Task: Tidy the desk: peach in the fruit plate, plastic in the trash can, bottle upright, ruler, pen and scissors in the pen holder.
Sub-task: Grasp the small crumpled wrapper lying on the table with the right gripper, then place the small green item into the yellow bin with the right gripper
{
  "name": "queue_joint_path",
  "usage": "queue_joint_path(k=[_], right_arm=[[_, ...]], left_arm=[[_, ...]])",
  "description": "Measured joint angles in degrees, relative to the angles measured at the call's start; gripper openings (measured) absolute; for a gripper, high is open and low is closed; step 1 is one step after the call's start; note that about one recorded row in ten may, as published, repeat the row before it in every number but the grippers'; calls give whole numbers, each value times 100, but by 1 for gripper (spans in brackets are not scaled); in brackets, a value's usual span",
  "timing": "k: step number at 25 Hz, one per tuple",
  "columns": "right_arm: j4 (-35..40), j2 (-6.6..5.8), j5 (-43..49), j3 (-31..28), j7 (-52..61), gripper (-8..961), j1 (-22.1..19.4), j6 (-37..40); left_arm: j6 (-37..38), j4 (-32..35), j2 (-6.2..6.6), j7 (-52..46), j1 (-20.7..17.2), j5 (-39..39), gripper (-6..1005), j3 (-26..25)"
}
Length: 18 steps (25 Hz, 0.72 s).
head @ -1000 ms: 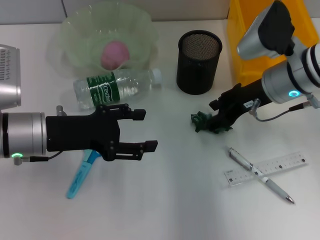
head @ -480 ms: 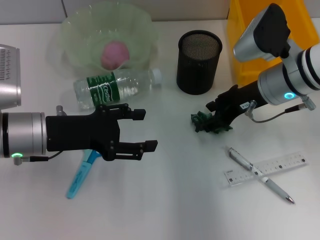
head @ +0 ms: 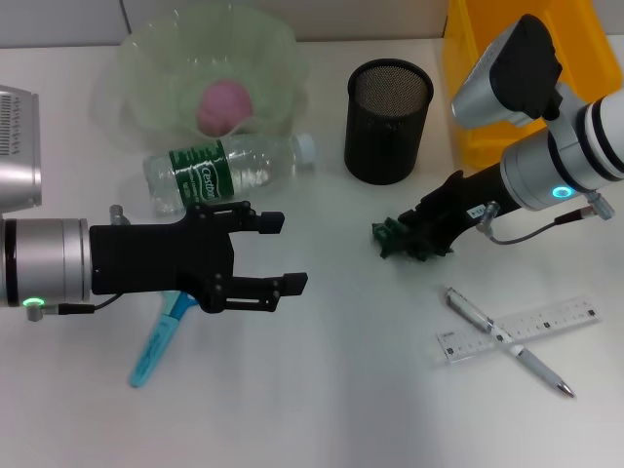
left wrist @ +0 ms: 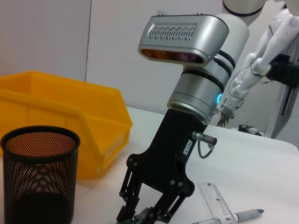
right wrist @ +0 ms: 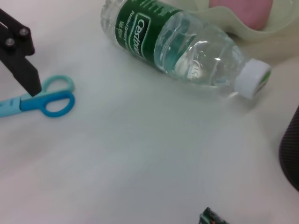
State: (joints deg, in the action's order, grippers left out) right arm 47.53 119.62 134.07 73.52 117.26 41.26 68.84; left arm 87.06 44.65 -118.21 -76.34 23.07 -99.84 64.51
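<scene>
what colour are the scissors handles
Light blue. The scissors show best in the right wrist view, lying flat on the white desk.

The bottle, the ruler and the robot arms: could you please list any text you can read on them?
"Cestbon": green label of the lying bottle.
Smaller print under it: too blurred to read.
Ruler: graduation marks only, numbers too small.
Sticker on the right arm near its claw: unreadable.
</scene>
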Motion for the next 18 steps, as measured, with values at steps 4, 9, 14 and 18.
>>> queue_joint_path(k=[4, 9, 14, 18], right_arm=[[0, 0, 0, 22, -2, 373, -31, -98], [2, 3, -6, 22, -2, 189, -48, -104], [121, 3, -302, 21, -107, 174, -219, -95], [426, -14, -658, 21, -237, 175, -551, -53]], left_arm=[[-4, 0, 0, 4, 3, 0, 812, 0], [-5, 0, 0, 5, 5, 0, 813, 0], [-5, 0, -3, 5, 1, 0, 813, -10], [-5, 0, -7, 5, -18, 0, 813, -38]])
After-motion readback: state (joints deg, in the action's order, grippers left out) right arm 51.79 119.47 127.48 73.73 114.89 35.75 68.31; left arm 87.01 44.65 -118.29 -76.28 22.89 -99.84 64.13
